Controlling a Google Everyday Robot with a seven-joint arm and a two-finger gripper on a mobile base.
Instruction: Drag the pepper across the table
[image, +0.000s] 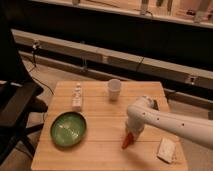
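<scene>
red-orange and slender, the pepper (127, 141) lies on the light plank table (105, 150), toward the near edge and right of centre, its long axis running on a slant from a low tip at the near left up toward the far right. the upper end disappears right under the gripper (133, 133), which hangs at the end of the white arm (170, 122) that reaches in from the right side; the wrist is bent down over the pepper, so the pepper extends from the gripper toward the near left. the arm's housing covers the gripper's working end, so i cannot tell its state or whether it pinches the pepper or only presses on it. judged from this, the coming drag depends on keeping contact at that upper end while the tip trails along the wood. to the left, well apart from the pepper, a green bowl (68, 129) looks to hold nothing. a white paper cup (114, 89) stands upright at the far side; what is in it is not visible. a small white bottle (77, 97) stands near the far left, and a pale flat packet (166, 149) lies at the near right corner, near the pepper but not touching it.
</scene>
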